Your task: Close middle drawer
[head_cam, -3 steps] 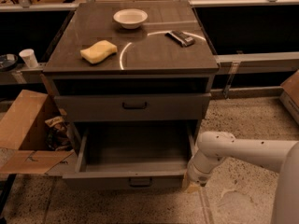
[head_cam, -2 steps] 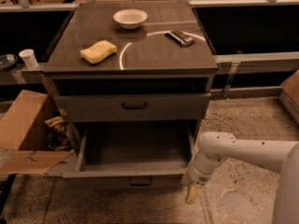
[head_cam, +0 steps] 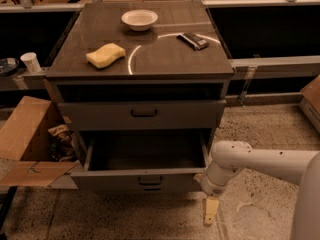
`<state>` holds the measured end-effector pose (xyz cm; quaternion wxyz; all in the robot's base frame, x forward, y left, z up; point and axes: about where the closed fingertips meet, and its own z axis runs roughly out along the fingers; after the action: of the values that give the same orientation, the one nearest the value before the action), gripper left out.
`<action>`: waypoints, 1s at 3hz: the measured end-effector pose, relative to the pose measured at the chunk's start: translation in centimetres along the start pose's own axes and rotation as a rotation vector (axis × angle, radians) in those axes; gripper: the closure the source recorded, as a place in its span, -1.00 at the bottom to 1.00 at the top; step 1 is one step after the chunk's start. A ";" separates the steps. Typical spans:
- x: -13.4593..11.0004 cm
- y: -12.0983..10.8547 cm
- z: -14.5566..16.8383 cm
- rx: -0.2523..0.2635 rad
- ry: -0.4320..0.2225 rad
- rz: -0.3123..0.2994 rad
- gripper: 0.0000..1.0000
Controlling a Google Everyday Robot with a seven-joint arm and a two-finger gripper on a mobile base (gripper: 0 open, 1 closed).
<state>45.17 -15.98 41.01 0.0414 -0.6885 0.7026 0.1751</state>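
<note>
Middle drawer (head_cam: 110, 180) is sticking way out, while the top drawer (head_cam: 100, 115) above it is shut. The gripper (head_cam: 210, 212) hangs pointing at the floor, right beside the open drawer's front right corner. The cabinet top (head_cam: 175, 59) has a white bowl (head_cam: 139, 19), a yellow sponge (head_cam: 105, 55) and some dark flat thing (head_cam: 193, 40). An open cardboard box (head_cam: 25, 134) sits on the left.

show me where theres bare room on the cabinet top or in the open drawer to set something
The cabinet top is bare at front right, between the sponge and the dark flat object, in front of the bowl. The open middle drawer looks empty inside. Tight at its right front corner, where the gripper hangs near the floor.
</note>
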 end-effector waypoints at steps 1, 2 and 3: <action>-0.2 -0.7 0.2 0.018 -0.013 -0.024 -0.62; -0.4 -2.3 0.0 0.054 -0.025 -0.061 -0.15; -0.6 -4.5 0.0 0.092 -0.040 -0.096 0.31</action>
<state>49.57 -15.34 40.31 0.0955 -0.7153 0.6749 0.1542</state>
